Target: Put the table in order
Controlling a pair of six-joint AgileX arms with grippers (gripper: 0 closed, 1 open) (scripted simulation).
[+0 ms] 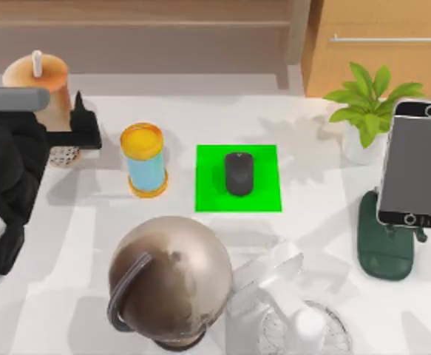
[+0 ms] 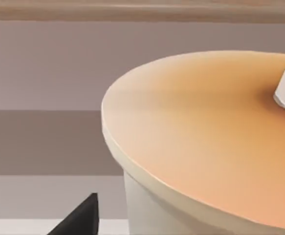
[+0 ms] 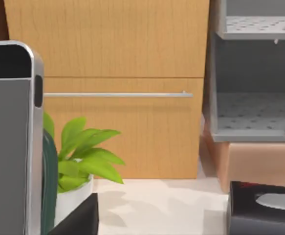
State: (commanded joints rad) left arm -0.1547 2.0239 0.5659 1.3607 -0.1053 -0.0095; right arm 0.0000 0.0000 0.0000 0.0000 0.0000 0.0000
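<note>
The table [image 1: 311,222], the wide white top across the scene, looks only partly ordered. A mouse [image 1: 238,174] sits on the green mat [image 1: 263,196] at centre and a phone [image 1: 416,164] stands in its green holder [image 1: 384,251] at the right. At the far left, the left gripper [image 1: 82,126] reaches beside an orange-lidded cup [image 1: 38,81]; whether its claw is open or holding anything cannot be told. A blue-and-yellow can [image 1: 143,160], globe [image 1: 172,277] and fan [image 1: 296,318] appear left to sort.
</note>
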